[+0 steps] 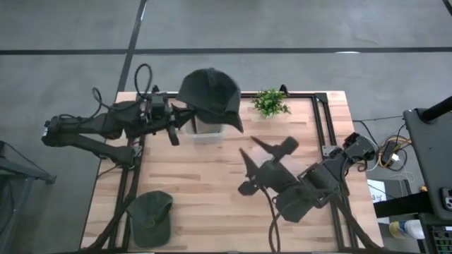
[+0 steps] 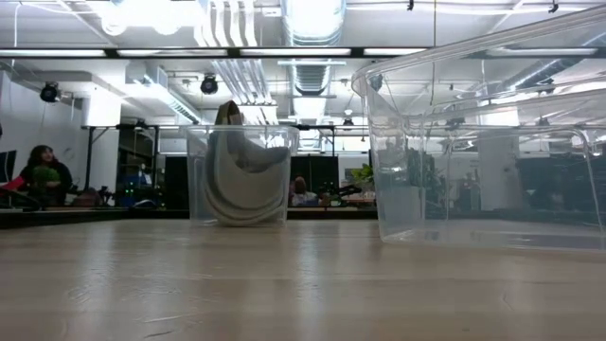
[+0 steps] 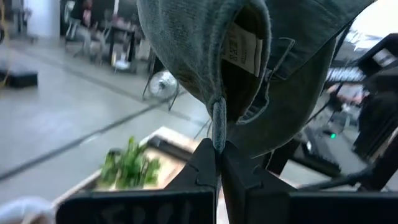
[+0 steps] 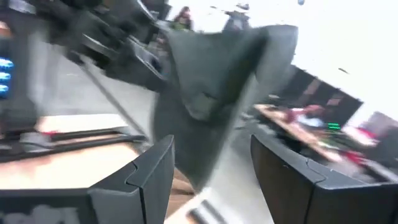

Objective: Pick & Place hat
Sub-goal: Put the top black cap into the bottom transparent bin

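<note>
The left gripper (image 3: 217, 163) is pinching a fold of the dark hat (image 1: 210, 95) tight between its closed fingers, holding it aloft over the clear bin (image 1: 209, 131) at the upper middle of the high view. That thin pinch at the edge is what I am worrying about: the cloth is hanging loose and wide, and it looks broader than the bin's mouth, so if it is let go now it could be draping over the rim or sliding off onto the table (image 1: 212, 190) rather than dropping inside. The right gripper (image 1: 270, 152) is moving near the centre of the high view with its fingers spread wide and nothing between them, pointing toward the hat; it is close enough that a swinging brim might be brushing it. A second, green cap (image 1: 150, 215) is lying at the lower left of the wooden top, well apart from the bin, and a small green plant (image 1: 270, 102) is standing at the upper edge, near the bin. The low view is showing a bigger clear container (image 2: 488, 142) close by at right, and beyond the table people are sitting in a wide workshop under bright ceiling lights.
</note>
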{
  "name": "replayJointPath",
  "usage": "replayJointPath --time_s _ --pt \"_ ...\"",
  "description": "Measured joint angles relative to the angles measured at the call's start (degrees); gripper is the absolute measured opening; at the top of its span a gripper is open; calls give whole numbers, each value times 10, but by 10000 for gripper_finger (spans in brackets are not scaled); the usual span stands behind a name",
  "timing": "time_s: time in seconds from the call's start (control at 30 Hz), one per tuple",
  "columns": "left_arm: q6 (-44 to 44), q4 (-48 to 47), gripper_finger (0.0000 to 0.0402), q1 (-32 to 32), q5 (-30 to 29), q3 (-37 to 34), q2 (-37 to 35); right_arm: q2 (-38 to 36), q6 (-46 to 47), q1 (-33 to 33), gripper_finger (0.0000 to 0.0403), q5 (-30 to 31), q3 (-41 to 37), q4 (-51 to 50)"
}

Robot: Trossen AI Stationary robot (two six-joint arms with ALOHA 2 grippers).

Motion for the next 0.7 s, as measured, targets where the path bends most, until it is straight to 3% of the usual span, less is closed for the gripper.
replayJointPath --time_s 0.33,0.6,0.7 --pt "38 86 3 0 50 -6 13 -1 -40 -19 205 28 -2 0" --pt "31 90 3 -3 83 -6 33 -2 -52 -44 204 25 0 1" --pt "30 92 3 -3 84 -6 38 -3 -45 -48 185 23 0 1"
